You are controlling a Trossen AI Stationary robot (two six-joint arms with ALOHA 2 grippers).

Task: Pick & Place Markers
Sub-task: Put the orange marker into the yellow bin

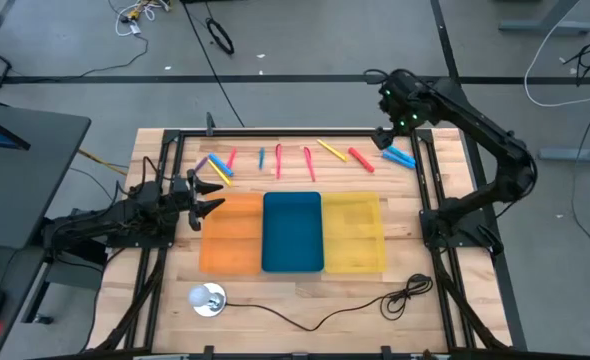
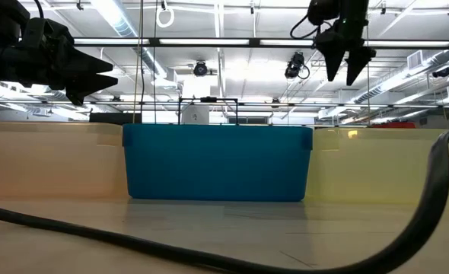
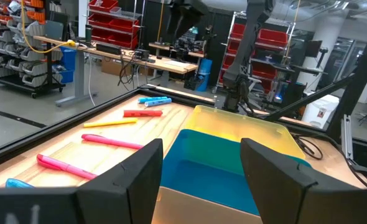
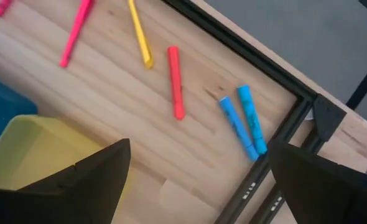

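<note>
Several markers (image 1: 305, 160) lie scattered beyond the trays (image 1: 293, 232), left gripper (image 1: 207, 195) spread and empty by the orange tray, right gripper (image 1: 387, 135) spread wide above the blue pair; they look light, stiff, roll-prone, so pinch mid-barrel.

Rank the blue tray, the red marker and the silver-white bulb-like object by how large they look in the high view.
1. Blue tray, by far the largest.
2. Silver-white bulb-like object near the front table edge.
3. Red marker, a short thin stick.
The last two look close in length; the round object covers more area.
</note>
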